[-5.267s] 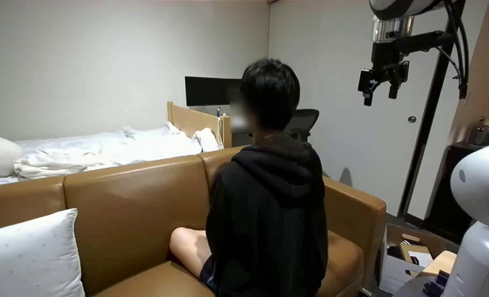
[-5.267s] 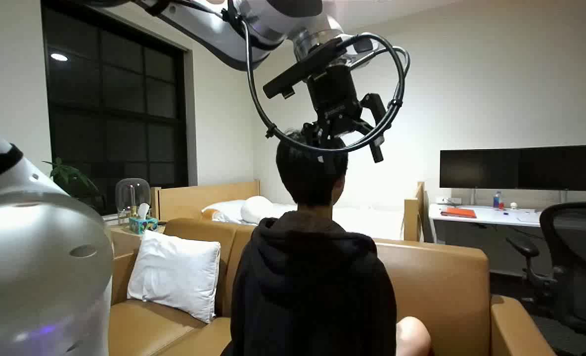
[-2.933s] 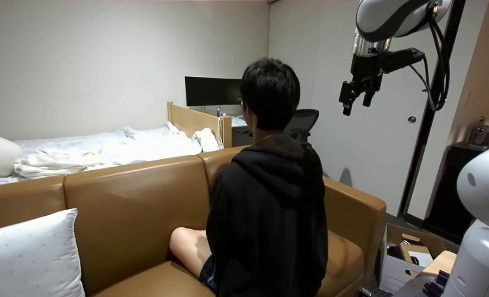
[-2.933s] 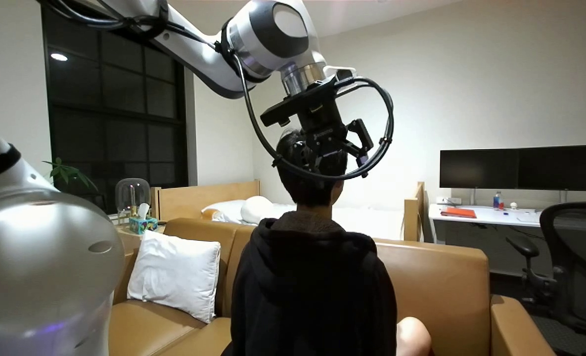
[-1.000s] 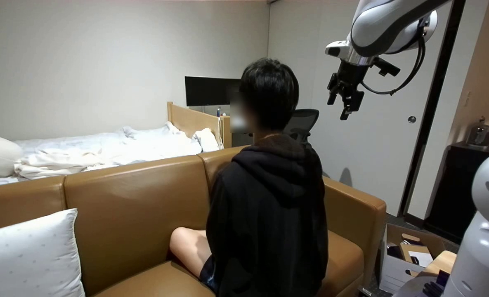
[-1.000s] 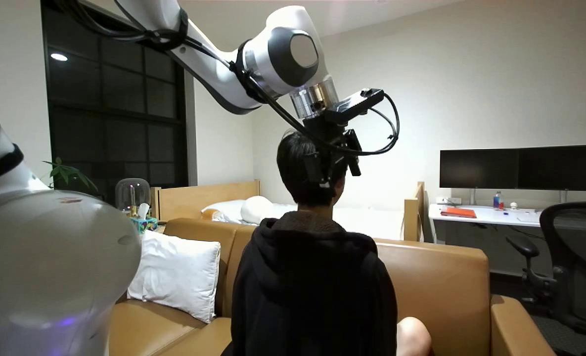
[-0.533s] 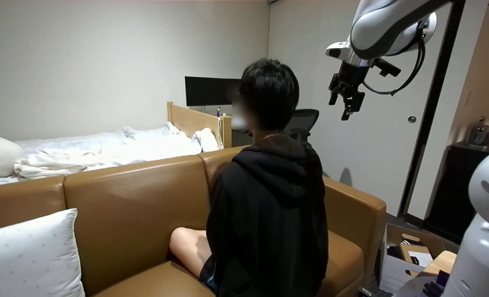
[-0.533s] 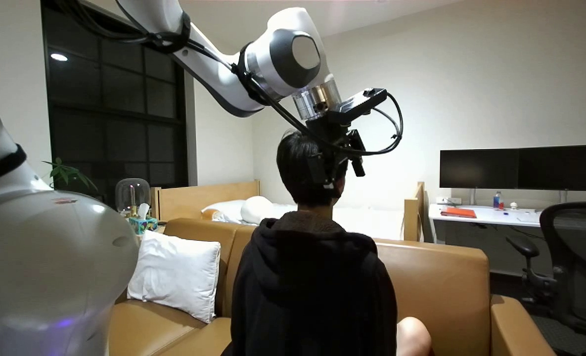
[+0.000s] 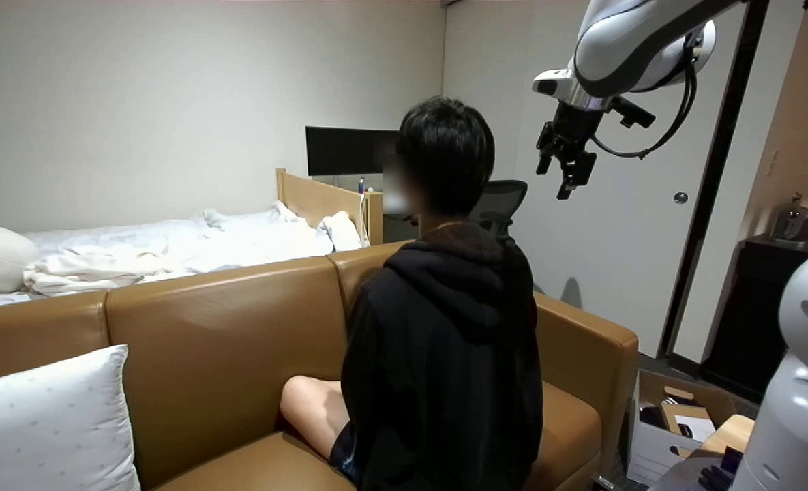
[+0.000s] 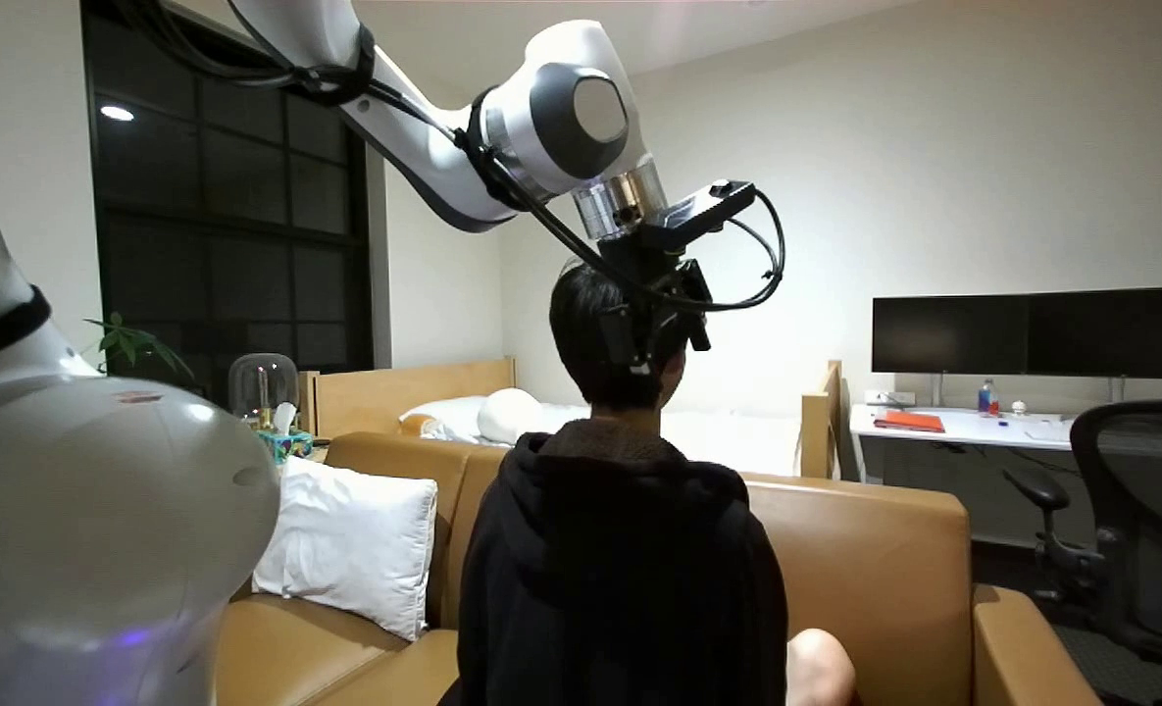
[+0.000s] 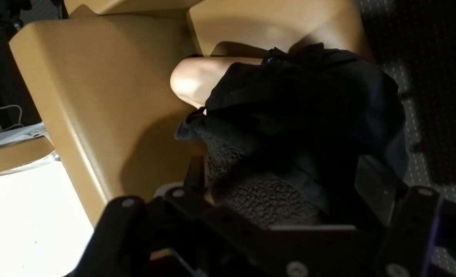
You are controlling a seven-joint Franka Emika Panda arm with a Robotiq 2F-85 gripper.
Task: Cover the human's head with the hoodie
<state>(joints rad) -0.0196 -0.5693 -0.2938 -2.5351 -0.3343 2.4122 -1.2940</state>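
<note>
The person sits on the sofa, back to the robot. Their black-haired head (image 9: 448, 153) is uncovered; it also shows in an exterior view (image 10: 581, 328). They wear a black hoodie (image 9: 444, 382). Its hood (image 9: 468, 273) hangs down behind the neck, and its brown fleecy lining (image 10: 615, 441) shows at the collar. My gripper (image 9: 553, 181) is open and empty, pointing down behind the head at about head height, above the hood and apart from both. In the wrist view the open gripper (image 11: 287, 181) frames the fleecy lining (image 11: 268, 200) below; the head does not show there.
The brown sofa (image 9: 226, 341) has a white pillow (image 9: 49, 416) on it. A bed (image 9: 172, 239) stands beyond. A desk with monitors (image 10: 1041, 333) and an office chair (image 10: 1130, 529) are at the side. A box (image 9: 676, 423) stands on the floor by the sofa arm.
Over several seconds my gripper has come down and closer to the person, and the wrist has turned. In the last half second it shifted slightly. The hoodie and person have not moved noticeably.
</note>
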